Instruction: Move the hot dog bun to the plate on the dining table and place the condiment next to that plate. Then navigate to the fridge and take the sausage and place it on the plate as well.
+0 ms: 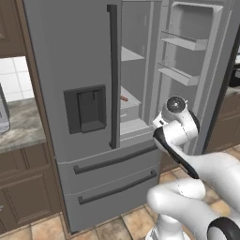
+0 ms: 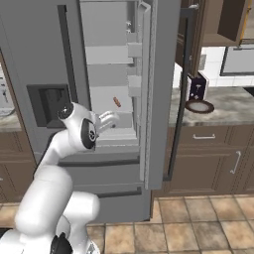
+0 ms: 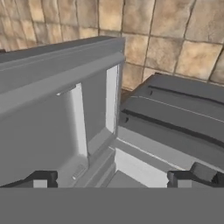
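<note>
The sausage (image 2: 117, 102) is located on a shelf inside the open fridge (image 1: 84, 117), above and beyond the gripper (image 3: 111, 177). The gripper is empty, jaws spread wide, in front of the fridge opening and pointed downward.

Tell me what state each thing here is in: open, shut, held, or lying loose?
fridge: right door swung open, left door shut, both drawers shut.
sausage: lying loose on a shelf inside the fridge, untouched.
gripper: open, holding nothing, near the fridge opening.
</note>
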Controlling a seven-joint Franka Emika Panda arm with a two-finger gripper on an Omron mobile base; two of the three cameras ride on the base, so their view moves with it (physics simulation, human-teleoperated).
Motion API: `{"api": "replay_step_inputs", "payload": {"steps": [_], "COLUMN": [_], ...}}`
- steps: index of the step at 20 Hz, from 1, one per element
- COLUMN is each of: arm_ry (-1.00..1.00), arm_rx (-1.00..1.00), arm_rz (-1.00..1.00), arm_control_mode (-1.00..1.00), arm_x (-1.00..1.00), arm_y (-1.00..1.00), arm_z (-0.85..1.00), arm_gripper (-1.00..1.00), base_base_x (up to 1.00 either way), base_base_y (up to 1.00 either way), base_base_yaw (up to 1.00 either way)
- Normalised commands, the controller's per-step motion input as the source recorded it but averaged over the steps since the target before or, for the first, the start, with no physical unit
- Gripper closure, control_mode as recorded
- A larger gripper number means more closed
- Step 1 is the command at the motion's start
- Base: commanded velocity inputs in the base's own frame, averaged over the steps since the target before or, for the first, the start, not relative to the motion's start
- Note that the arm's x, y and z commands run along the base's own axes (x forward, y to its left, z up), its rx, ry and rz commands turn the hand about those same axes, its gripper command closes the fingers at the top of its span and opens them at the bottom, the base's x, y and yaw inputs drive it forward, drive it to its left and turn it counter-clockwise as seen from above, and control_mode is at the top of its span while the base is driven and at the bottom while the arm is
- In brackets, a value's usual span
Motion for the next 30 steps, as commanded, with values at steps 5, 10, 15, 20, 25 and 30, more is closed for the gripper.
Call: {"api": "replay_step_inputs", "payload": {"steps": [5,10,15,20,25,30], "arm_ry": [0.15,0.16,0.04,0.01,0.00,0.04], "arm_rx": [0.39,0.21,0.06,0.05,0.09,0.04], "arm_rz": [-0.03,-0.07,-0.11,-0.05,0.00,0.00], "arm_control_mode": [-1.00,-1.00,-1.00,-1.00,-1.00,-1.00], "arm_x": [0.17,0.08,-0.32,-0.58,-0.78,-0.36], "arm_y": [0.00,0.04,0.03,0.00,-0.07,0.05], "arm_z": [0.39,0.13,0.26,0.44,0.07,0.20], "arm_gripper": [-1.00,-1.00,-1.00,-1.00,-1.00,-1.00], "base_base_x": [0.00,0.00,0.00,0.00,0.00,0.00], "base_base_y": [0.00,0.00,0.00,0.00,0.00,0.00], "base_base_yaw": [0.00,0.00,0.00,0.00,0.00,0.00]}}
